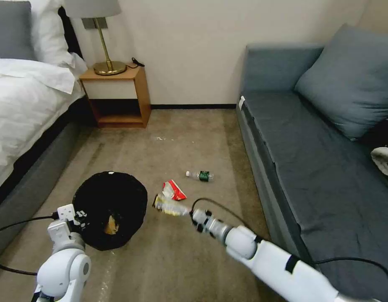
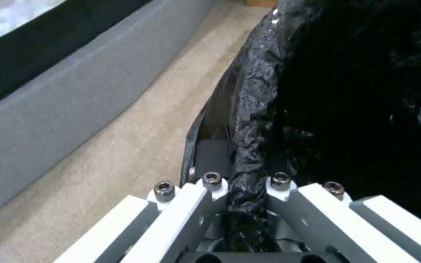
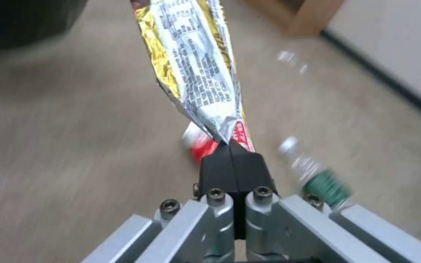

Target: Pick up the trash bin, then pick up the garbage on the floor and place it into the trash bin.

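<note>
right claw (image 3: 232, 153) clamped on snack wrapper (image 3: 196, 65); left claw (image 2: 245, 190) clamped on trash bin (image 2: 254, 109) rim

Fine print covers the silver back of the snack wrapper (image 3: 196, 69), too small to read.

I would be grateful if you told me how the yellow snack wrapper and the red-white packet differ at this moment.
The snack wrapper is pinched at one end in the shut right gripper and hangs clear of the carpet; the red-white packet lies loose on the floor, touched by no gripper. The wrapper is silvery-yellow with fine print, stretched long; the packet is red and white, shorter and folded. Both are outside the trash bin.
</note>
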Tool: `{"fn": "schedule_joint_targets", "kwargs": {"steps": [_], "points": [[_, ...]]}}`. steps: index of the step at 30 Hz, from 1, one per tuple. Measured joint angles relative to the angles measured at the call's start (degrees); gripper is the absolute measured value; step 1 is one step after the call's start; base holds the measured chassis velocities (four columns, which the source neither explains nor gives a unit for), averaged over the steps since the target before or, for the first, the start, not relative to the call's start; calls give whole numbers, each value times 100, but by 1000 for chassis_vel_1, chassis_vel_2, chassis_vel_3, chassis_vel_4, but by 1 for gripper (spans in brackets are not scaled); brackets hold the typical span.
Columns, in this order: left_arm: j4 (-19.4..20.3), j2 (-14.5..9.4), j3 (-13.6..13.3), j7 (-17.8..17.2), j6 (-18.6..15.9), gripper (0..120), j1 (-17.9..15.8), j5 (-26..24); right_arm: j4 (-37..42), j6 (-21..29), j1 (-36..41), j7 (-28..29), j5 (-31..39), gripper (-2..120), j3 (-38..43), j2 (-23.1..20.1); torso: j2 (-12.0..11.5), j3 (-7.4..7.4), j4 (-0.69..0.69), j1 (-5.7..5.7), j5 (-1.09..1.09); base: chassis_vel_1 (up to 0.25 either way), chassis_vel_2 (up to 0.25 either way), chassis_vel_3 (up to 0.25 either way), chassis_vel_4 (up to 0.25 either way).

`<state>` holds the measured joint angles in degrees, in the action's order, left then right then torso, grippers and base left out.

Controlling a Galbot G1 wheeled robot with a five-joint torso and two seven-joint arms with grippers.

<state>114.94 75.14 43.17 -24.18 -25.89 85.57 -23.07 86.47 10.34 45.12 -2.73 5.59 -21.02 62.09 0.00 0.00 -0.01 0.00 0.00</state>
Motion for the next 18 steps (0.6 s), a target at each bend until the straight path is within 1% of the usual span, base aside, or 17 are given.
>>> {"fn": "schedule_joint_targets", "kwargs": {"steps": [2, 5, 7, 8, 9, 10, 12, 14, 15, 16, 17, 18], "points": [[0, -29, -2, 2, 2, 3, -2, -10, 275, -83, -146, 11, 183, 0, 220, 67, 0, 0, 0, 0, 0, 0, 0, 0, 0], [0, -32, -2, 2, 2, 3, -2, -12, 292, -97, -167, 9, 207, 0, 221, 80, 0, 0, 1, 0, 0, 0, 0, 0, 0], [3, -62, -1, 3, 3, 3, 1, -32, 405, -260, -320, -104, 341, 0, 78, 161, 0, 0, 1, 0, 0, 0, 0, 0, 0], [3, -62, -1, 3, 3, 3, 1, -32, 405, -260, -320, -104, 341, 0, 78, 161, 0, 0, 1, 0, 0, 0, 0, 0, 0], [5, -72, 1, 3, 3, 3, 1, -43, 416, -394, -363, -140, 449, 0, -31, 192, 0, 0, 1, 0, 0, 0, 0, 0, 0], [5, -72, 1, 3, 3, 3, 1, -43, 416, -394, -363, -140, 449, 0, -31, 192, 0, 0, 1, 0, 0, 0, 0, 0, 0], [14, -81, -5, 8, 3, 3, 1, -79, 335, -1057, -490, -186, 989, 0, -383, 389, 0, 0, 1, 0, -1, 0, 0, 0, 0], [15, -82, -6, 8, 3, 3, 1, -82, 321, -1112, -505, -179, 1039, 0, -422, 407, 0, 0, 1, 0, -1, 0, 0, 0, 0], [26, -82, -9, 9, 3, 3, 5, -91, 239, -1383, -597, -115, 1280, 0, -646, 518, 0, 0, 1, 0, 0, 0, 0, 0, 0], [26, -82, -9, 9, 3, 3, 5, -91, 239, -1383, -597, -115, 1280, 0, -646, 518, 0, 0, 1, 0, 0, 0, 0, 0, 0], [37, -82, -10, 9, 3, 3, 7, -94, 187, -1509, -647, -83, 1387, 0, -775, 577, 0, 0, 2, 0, -1, 0, 0, 0, 0], [61, -79, -11, 10, 3, 3, 11, -95, 77, -1743, -736, -47, 1512, 0, -1012, 694, 0, 0, 2, 0, -1, 0, 0, 0, 0]]}}
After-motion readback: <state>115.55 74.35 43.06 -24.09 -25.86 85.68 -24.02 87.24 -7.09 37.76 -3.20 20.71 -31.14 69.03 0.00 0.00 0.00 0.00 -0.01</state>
